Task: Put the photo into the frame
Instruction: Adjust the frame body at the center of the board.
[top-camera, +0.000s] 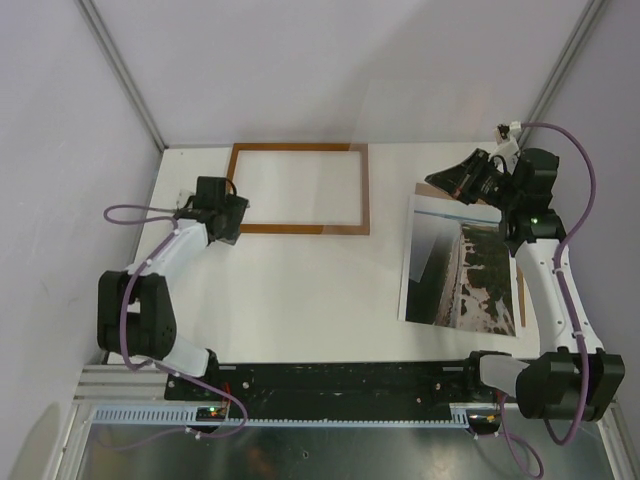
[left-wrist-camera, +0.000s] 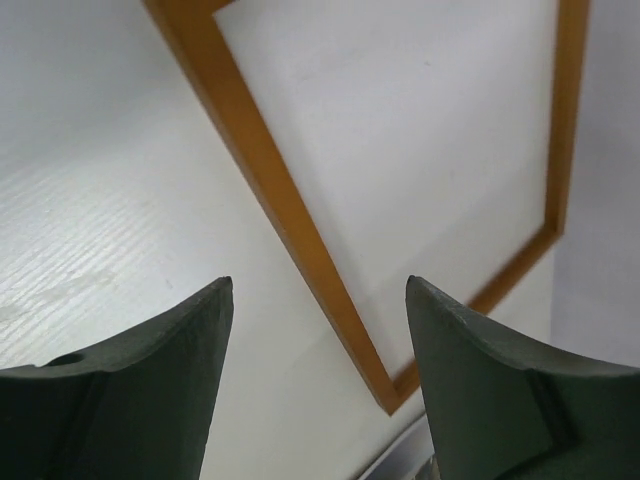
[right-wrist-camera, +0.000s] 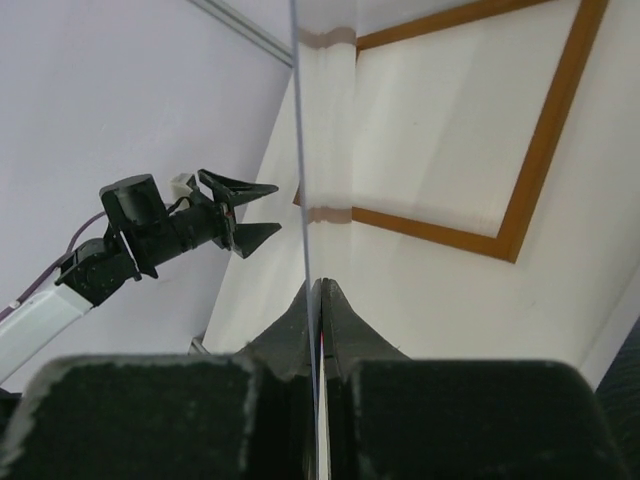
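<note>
The photo (top-camera: 460, 265) lies flat on the table at the right, grey water on its left half and green-brown land on its right. The frame (top-camera: 300, 188) lies flat at the back centre and has thin brown rails; it also shows in the left wrist view (left-wrist-camera: 290, 215) and the right wrist view (right-wrist-camera: 540, 140). My left gripper (top-camera: 230, 220) is open and empty and hovers over the frame's near left corner (left-wrist-camera: 320, 285). My right gripper (top-camera: 435, 182) is above the photo's far edge. It is shut (right-wrist-camera: 320, 285) on a thin clear pane (right-wrist-camera: 300, 150), seen edge-on.
A narrow brown strip (top-camera: 520, 300) shows along the photo's right edge, as if a board lies under it. Grey walls close the table at the back and sides. The left gripper also shows in the right wrist view (right-wrist-camera: 240, 210), its jaws apart.
</note>
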